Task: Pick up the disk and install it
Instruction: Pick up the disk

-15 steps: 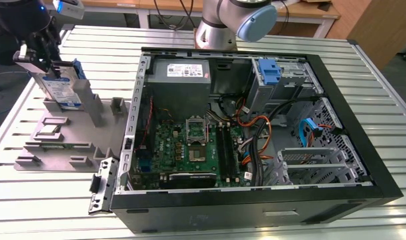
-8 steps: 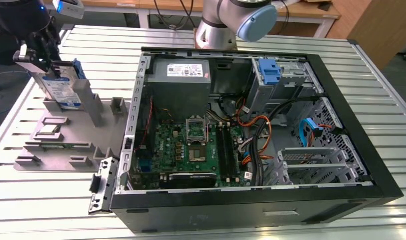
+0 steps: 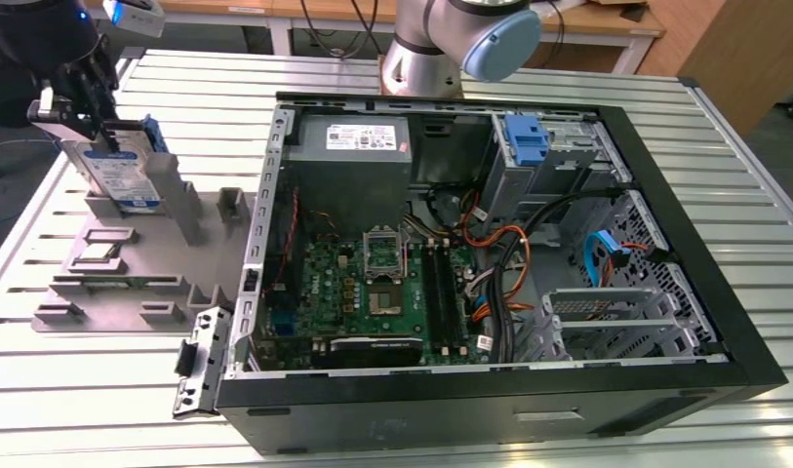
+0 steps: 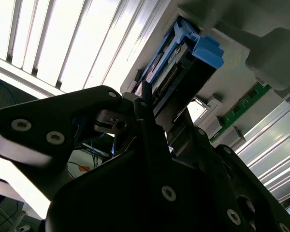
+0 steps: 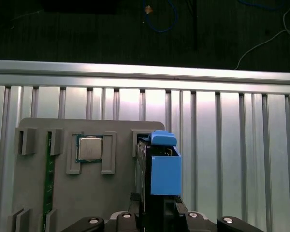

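You have the ribbed metal counter [image 3: 110,390] carrying everything; on it, toward the exterior view's right, lies the open black computer case [image 3: 500,414] with its boards and cables exposed; just beside it, toward the exterior view's left, sits the grey moulded holder [image 3: 130,283].

Your flat silver disk [image 3: 116,175], with a white-and-blue label and a blue plastic carrier frame, stands on edge in that holder at its far end; its long axis runs nearly upright, leaning a little, with the labelled face turned toward the exterior camera and the blue frame tab at the upper end; in the first wrist view the blue end [image 5: 164,176] points straight at the camera.

Your black hand [image 3: 95,125] sits at the disk's upper end, closing on it, one finger [image 4: 144,108] beside each broad side.

Smaller still, a square silver processor chip [image 5: 89,148] and a green memory strip [image 5: 49,179] rest in their own holder pockets near the disk.
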`<control>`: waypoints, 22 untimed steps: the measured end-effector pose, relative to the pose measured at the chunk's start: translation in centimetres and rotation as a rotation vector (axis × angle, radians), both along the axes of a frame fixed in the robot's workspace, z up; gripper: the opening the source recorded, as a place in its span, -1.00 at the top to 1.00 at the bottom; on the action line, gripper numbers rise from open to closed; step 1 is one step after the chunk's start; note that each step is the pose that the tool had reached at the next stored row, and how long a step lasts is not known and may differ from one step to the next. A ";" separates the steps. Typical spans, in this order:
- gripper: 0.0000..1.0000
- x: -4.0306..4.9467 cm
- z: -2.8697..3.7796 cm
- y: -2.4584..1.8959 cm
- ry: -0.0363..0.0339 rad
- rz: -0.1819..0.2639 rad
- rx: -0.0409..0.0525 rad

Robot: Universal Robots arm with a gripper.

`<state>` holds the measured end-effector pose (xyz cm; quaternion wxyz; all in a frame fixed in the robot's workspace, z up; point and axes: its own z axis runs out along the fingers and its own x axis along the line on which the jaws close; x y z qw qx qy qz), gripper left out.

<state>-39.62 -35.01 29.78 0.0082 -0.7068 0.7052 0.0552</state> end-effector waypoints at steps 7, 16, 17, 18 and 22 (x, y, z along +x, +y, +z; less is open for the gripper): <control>0.28 0.00 0.00 0.00 -0.0001 0.000 0.0001; 0.29 0.00 0.00 0.00 -0.0001 0.001 0.0001; 0.29 0.00 0.00 0.00 -0.0001 0.001 0.0001; 0.29 0.00 0.00 0.00 -0.0001 0.001 0.0001; 0.29 0.00 -0.04 0.01 -0.0001 -0.042 0.0000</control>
